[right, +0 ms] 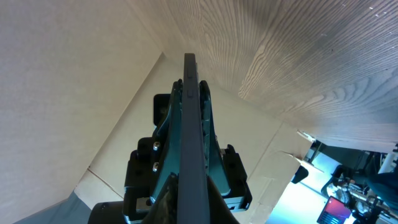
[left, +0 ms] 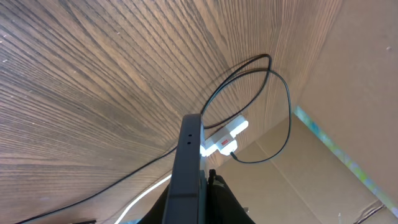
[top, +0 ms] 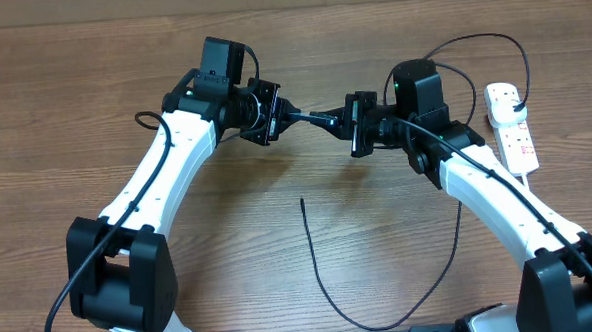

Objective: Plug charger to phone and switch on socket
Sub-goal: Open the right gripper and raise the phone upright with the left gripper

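Both arms have the phone (top: 322, 117) pinched edge-on, up off the counter (top: 228, 219). My guess is a handover. The right gripper (top: 354, 123) is clamped on it, and the left gripper (top: 292, 114) looks clamped too, though that's hard to see. The charger (top: 315, 260) tip lies loose below, the socket (top: 515, 131) far right. No readable writing anywhere.

soft even overhead light, faint shadows on the table (top: 279, 237), both wrist cams warp the wood grain, washed-out glare bottom right in the right one
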You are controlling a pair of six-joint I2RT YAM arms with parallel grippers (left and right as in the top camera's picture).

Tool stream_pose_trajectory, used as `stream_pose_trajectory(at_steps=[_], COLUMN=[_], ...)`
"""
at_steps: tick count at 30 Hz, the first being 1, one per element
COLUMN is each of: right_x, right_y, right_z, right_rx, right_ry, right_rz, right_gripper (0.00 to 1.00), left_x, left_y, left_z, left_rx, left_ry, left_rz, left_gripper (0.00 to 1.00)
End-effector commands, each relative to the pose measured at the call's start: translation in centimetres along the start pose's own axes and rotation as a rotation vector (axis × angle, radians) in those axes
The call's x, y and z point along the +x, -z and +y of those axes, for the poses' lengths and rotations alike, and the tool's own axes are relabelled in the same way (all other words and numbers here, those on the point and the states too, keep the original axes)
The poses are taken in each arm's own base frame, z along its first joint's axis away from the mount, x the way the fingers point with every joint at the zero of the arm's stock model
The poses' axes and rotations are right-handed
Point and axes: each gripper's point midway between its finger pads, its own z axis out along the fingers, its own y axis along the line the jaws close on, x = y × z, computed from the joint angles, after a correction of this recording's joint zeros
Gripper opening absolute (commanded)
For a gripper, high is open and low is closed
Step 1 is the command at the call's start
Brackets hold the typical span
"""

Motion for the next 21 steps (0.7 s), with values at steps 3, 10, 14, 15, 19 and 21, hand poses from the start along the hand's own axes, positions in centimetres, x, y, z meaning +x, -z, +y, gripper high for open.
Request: stream_pose_trajectory(at_steps=[3, 10, 14, 15, 19, 21], right_x=[1.28, 1.28, 1.28, 1.28, 1.28, 1.27], right_y=[0.03, 0.03, 0.03, 0.03, 0.03, 0.03], right_z=[0.25, 0.25, 0.25, 0.25, 0.25, 0.25], right_rx=[0.006, 0.006, 0.006, 0.006, 0.006, 0.006], right_ry=[0.081, 0.081, 0.081, 0.081, 0.082, 0.084], right_rz=[0.046, 0.046, 0.046, 0.046, 0.046, 0.046], right_gripper=[0.14, 0.29, 0.46, 0.5, 0.7, 0.76], left_x=[0.69, 0.68, 0.67, 0.64, 0.27, 0.05], left_y=[0.85, 0.86, 0.86, 0.87, 1.06, 1.17], left_z=[-0.55, -0.55, -0.56, -0.56, -0.63, -0.67], left_rx=[0.02, 0.021, 0.021, 0.021, 0.025, 0.027], left_ry=[-0.081, -0.081, -0.088, -0.088, -0.088, -0.085], left_rz=[-0.013, -0.013, -0.014, -0.014, -0.02, -0.024], left_gripper=[0.04, 0.04, 0.04, 0.04, 0.04, 0.04])
